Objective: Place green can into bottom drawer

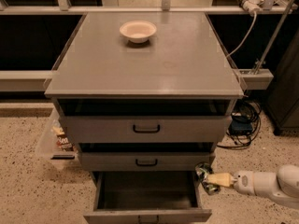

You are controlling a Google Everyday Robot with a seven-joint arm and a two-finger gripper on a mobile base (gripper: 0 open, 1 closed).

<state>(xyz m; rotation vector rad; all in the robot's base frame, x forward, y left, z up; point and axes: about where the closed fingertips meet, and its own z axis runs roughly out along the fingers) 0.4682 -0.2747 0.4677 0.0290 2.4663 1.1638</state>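
The green can (pixel 204 173), small, shiny green and white, is held in my gripper (pixel 212 179) at the lower right, just outside the right side wall of the bottom drawer (pixel 147 214). The gripper's cream fingers (pixel 220 178) are shut on the can, and the white arm reaches in from the right edge. The bottom drawer is pulled open, showing a dark empty interior and a plain grey front. The can sits level with the drawer's upper rim, beside it and not inside.
Two shallower grey drawers with black handles (pixel 146 129) sit above. A cream bowl (pixel 138 31) stands on the grey cabinet top (pixel 154 69). A clear bin with snack packs (pixel 58 141) is on the floor at left. Cables (pixel 243 125) lie at right.
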